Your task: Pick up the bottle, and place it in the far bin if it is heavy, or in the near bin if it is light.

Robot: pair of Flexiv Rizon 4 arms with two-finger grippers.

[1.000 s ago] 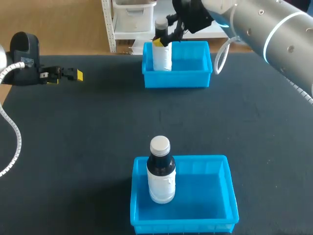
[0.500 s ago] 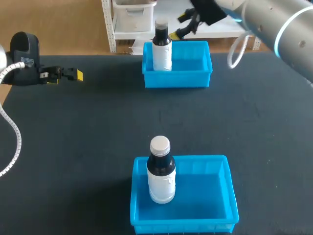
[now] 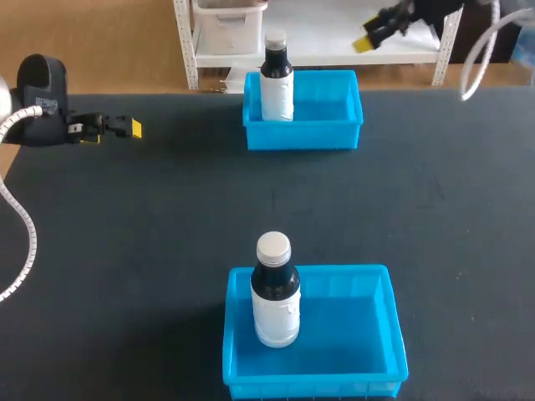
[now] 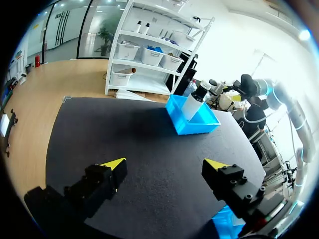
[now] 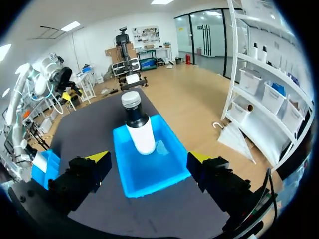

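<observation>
Two dark bottles with white labels and white caps stand upright. One bottle [image 3: 277,77] is in the left end of the far blue bin [image 3: 326,125]. The other bottle [image 3: 275,292] stands in the left part of the near blue bin [image 3: 351,342]. My right gripper [image 3: 374,33] hangs open beyond the far bin's right end, holding nothing. In the right wrist view the right gripper [image 5: 148,157] is off to the side of the far bottle [image 5: 138,124] and its bin [image 5: 149,174]. My left gripper [image 3: 125,128] is open and empty at the table's far left; in its own view the left gripper [image 4: 164,164] faces the far bin [image 4: 197,122].
Dark tabletop lies between the two bins and on either side of them. A corner of the near bin [image 4: 227,219] shows beside the left gripper's finger, and the near bin [image 5: 42,167] also shows past the right gripper's finger.
My right gripper has let go of the bottle in the far bin and drawn up and away to the right. That bottle stays upright in the bin. The left arm has not moved.
</observation>
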